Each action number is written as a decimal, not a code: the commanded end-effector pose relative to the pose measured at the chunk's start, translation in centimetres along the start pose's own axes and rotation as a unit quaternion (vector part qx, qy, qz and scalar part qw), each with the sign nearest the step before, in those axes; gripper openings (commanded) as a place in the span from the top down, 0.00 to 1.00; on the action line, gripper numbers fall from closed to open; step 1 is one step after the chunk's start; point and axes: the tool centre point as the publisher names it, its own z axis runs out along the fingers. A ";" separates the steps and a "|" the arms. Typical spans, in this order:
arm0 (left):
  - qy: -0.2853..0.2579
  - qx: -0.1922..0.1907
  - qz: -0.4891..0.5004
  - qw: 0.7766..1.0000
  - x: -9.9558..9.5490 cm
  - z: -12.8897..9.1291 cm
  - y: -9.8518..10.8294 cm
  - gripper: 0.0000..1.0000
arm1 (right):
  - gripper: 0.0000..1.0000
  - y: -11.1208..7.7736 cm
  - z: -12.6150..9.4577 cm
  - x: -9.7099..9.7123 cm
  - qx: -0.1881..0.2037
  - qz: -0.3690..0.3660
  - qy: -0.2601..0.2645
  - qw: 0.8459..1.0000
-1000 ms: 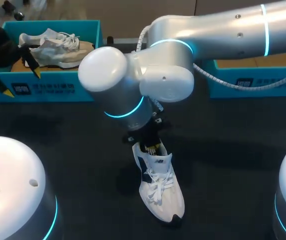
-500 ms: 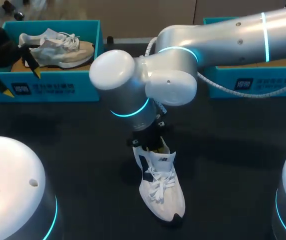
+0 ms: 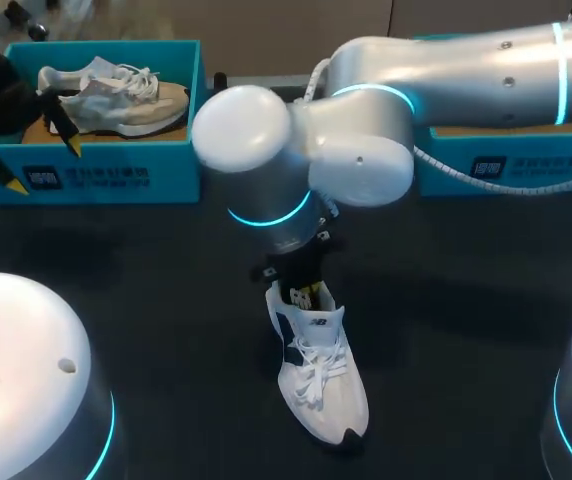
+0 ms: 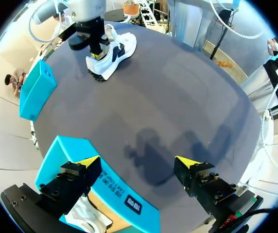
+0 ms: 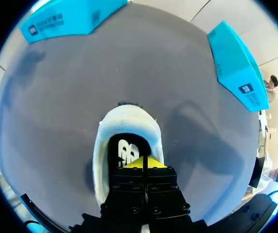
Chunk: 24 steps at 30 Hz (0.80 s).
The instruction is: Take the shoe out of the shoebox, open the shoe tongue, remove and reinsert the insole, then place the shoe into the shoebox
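A white shoe (image 3: 321,375) is lying on the table (image 3: 466,300) at the lower middle, toe toward the near edge. The right gripper (image 5: 143,162) is sitting in its heel opening, fingers pressed together. At the upper left, the left gripper (image 3: 43,165) is hanging spread at a box (image 3: 96,178) holding another shoe (image 3: 116,90).

The silver right arm (image 3: 466,60) comes in from the far right and reaches past the middle. It bends at a bulky white-capped joint (image 3: 251,135), so its dark wrist points straight down. Its black two-fingered claw (image 5: 143,164) hangs there with the yellow tips pressed flat together, only a thin seam showing between them. Over at the far left, the left arm's black claw (image 4: 138,162) is angled downward, its yellow-tipped fingers (image 4: 88,161) spread wide apart.
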 end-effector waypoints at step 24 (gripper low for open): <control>0.001 -0.001 0.000 1.000 0.1 0.0 0.0 0.00 | 1.00 -1.8 3.0 3.4 0.041 -0.029 0.098 0.994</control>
